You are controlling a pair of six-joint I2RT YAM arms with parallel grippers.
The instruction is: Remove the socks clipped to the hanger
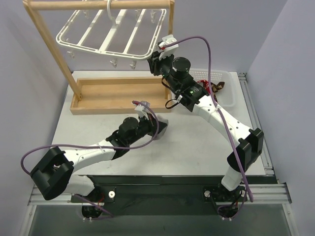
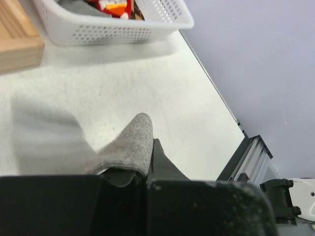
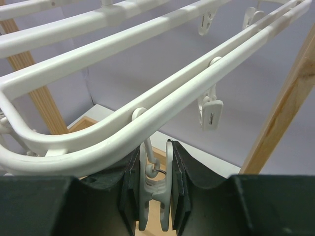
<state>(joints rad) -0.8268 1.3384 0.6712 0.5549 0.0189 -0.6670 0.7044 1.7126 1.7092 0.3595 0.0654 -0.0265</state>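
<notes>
The left hand [image 2: 143, 168] clamps a grey sock [image 2: 129, 145] low over the worktop [image 2: 147, 88], likely bound for the white basket [image 2: 113, 32], while the right hand [image 3: 154, 189] pinches a clip [image 3: 144, 206] at the near corner of the hanger [image 3: 147, 93], seemingly to spring it open.

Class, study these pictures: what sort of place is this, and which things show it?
Probably a robotics lab cell, not a home: left arm and right arm mounted at a white table, plain walls close around, a white hanger on a wooden rack, and a basket.
</notes>
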